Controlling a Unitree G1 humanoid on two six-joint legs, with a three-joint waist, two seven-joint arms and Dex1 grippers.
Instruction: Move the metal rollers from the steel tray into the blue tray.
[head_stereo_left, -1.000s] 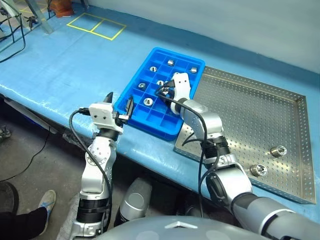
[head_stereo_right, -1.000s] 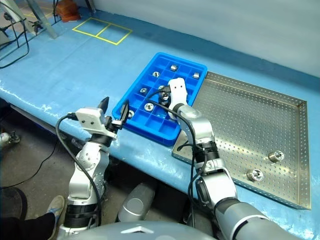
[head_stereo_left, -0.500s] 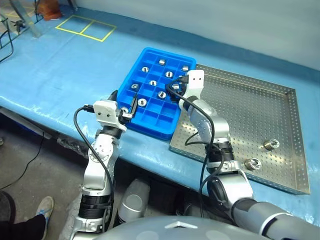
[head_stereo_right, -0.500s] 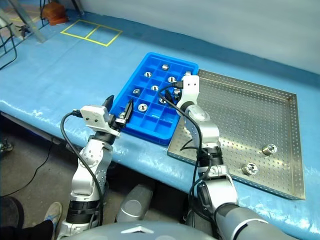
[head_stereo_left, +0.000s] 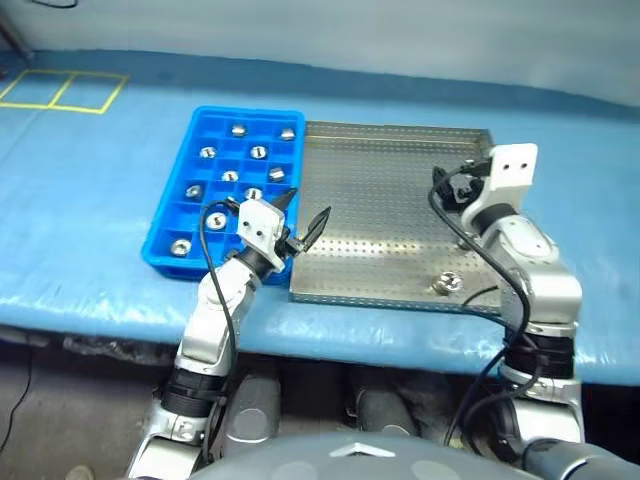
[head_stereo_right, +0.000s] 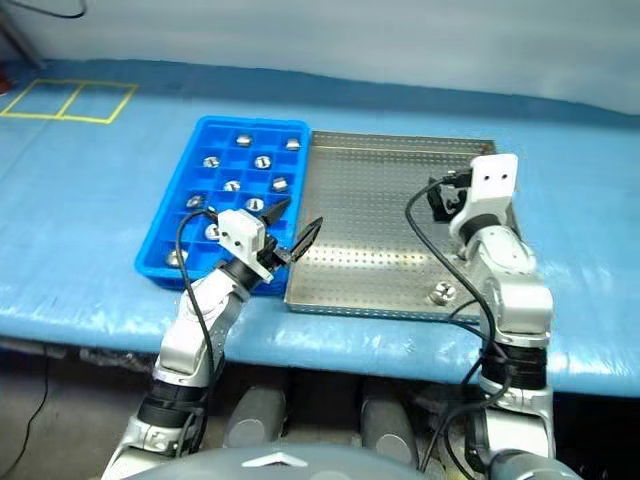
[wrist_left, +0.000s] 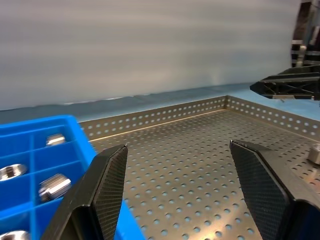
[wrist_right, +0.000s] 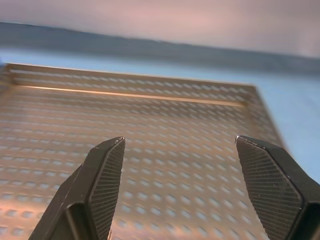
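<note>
Rollers (head_stereo_left: 230, 176) were mostly seen sorted in blue tray (head_stereo_left: 170, 205), 2 rollers (head_stereo_left: 447, 283) left on steel tray (head_stereo_left: 380, 190), so both grippers, L (head_stereo_left: 303, 214) & R (head_stereo_left: 447, 190), were held spread, empty, above it.

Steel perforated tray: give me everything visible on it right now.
The large square steel tray is grey sheet metal, perforated all over in a regular grid of small holes, with low raised perforated rims. It lies flat on the blue-covered table, its left rim right beside the bright blue compartmented plastic tray. Two shiny metal rollers rest on it, one near its front rim and one partly hidden by the right gripper. The open left gripper is by its front-left corner, the open right gripper over its right part.
</note>
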